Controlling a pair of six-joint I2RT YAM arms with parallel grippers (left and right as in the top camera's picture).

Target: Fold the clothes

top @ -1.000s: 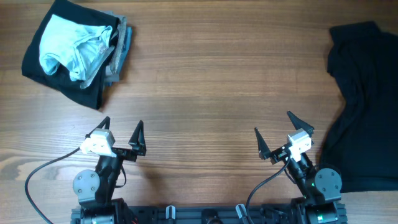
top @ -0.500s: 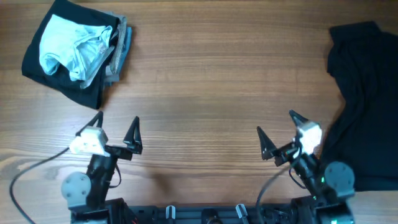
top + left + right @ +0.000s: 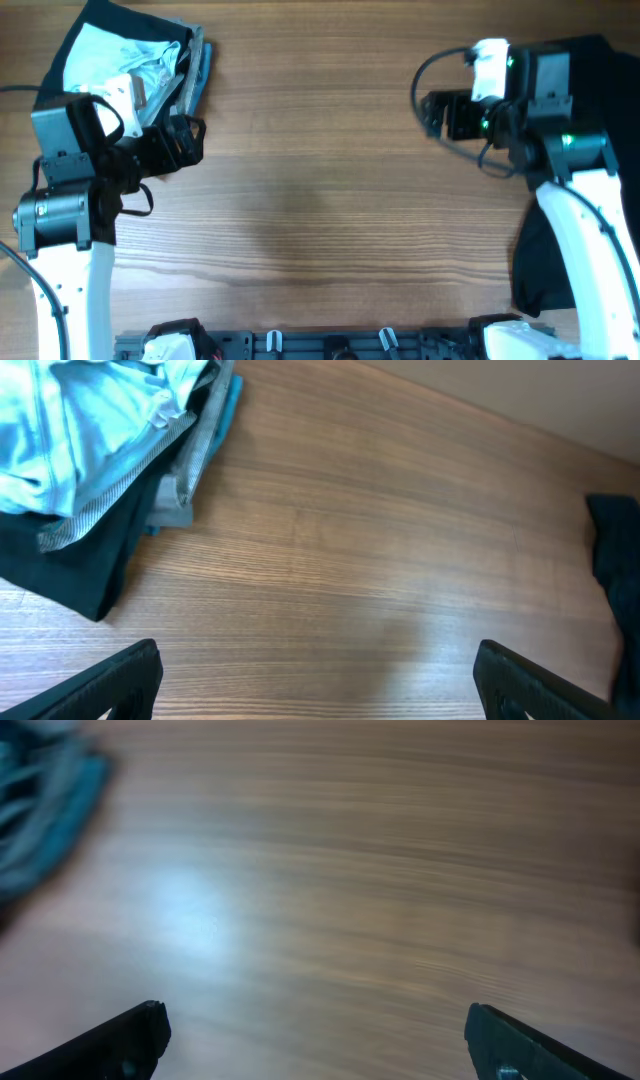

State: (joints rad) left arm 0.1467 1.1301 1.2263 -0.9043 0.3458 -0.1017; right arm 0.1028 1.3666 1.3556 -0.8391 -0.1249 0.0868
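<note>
My left fingers (image 3: 125, 678) are spread wide and hold nothing. Bare wooden tabletop (image 3: 350, 580) shows between them. My right fingers (image 3: 120, 1040) are also wide apart and empty, above bare wood in a blurred view.

As far as I can judge, nothing is neatly folded yet, so the whole task remains.

Ahead and to the left of my left fingers sits a loose heap of clothes (image 3: 90, 450). It is rumpled pale blue on top, with grey and black beneath and a teal edge showing.

Farther off, ahead and to the right of those same fingers, the large black garment (image 3: 618, 570) lies crumpled near the far side of the tabletop. Its logo is not visible.

No basket, box or other container is in view. The clothes rest directly on the wood.
</note>
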